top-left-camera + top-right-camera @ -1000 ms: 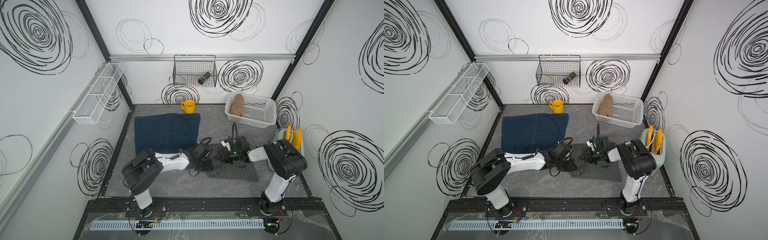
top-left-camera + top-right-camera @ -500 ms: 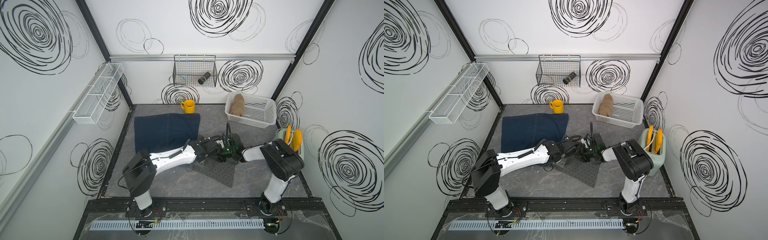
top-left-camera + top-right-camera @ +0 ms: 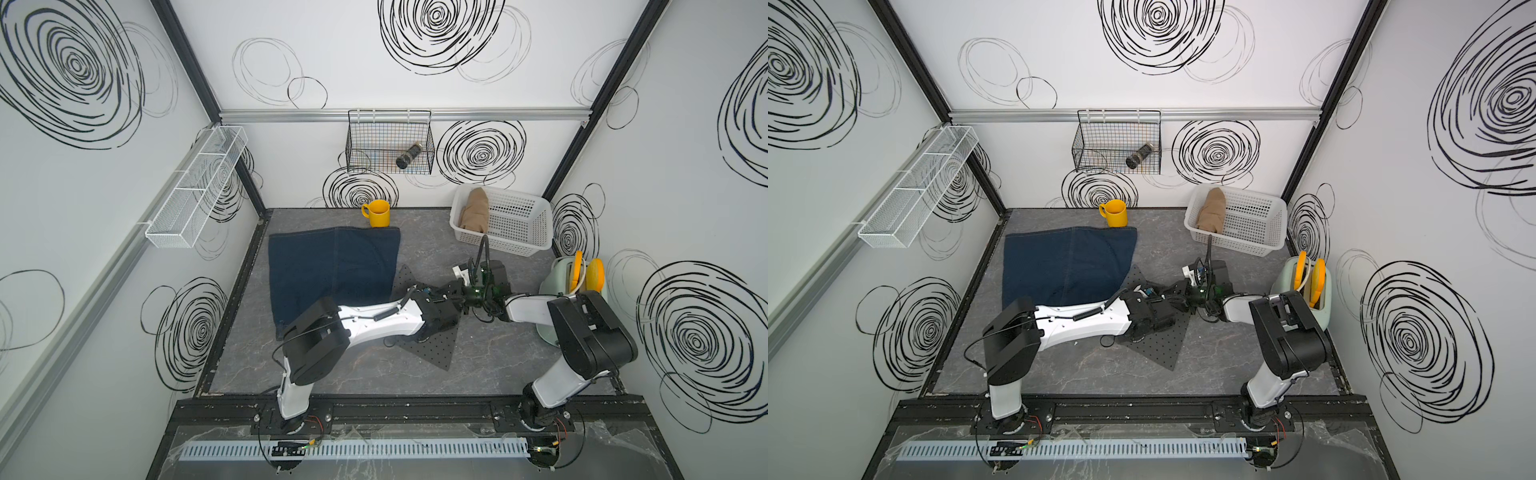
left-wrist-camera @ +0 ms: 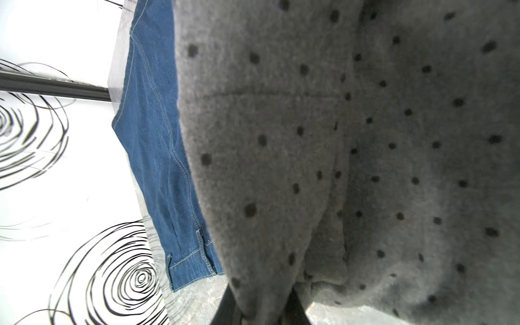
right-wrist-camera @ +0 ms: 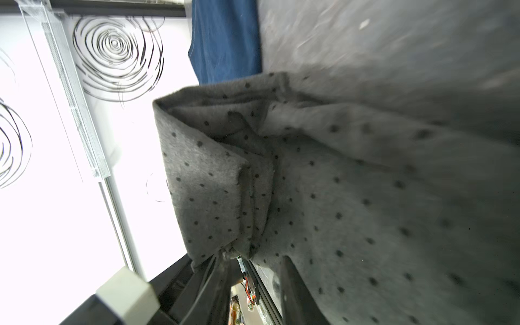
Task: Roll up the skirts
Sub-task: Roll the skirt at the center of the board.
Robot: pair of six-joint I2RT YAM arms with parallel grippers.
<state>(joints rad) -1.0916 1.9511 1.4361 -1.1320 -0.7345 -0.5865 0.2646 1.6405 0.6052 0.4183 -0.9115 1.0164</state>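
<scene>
So, up close: the left gripper (image 4: 260, 305) has its fingers (image 4: 228, 305) pinched shut on a bunched fold of the dotted grey skirt (image 4: 337, 140), and that cloth fills most of its wrist view. The right gripper (image 5: 253, 267) sits nose to nose with it over the same skirt. A tuck of the fabric gathers right at its fingertips, but I honestly can't tell if those fingers are clamped on it or standing apart.

In a top view the rest of that skirt (image 3: 432, 351) hangs down over the grey tabletop (image 3: 498, 365), spreading out under both sets of fingers. Just past the left fingers, the denim skirt (image 3: 332, 266) is laid out flat, its edge touching a corner of the dotted one. Beyond that sits a yellow mug (image 3: 378, 212), just off the denim's far edge. Well past the right fingers, the tan skirt (image 3: 473, 210) is rolled up at one end of the white plastic basket (image 3: 519, 239).
</scene>
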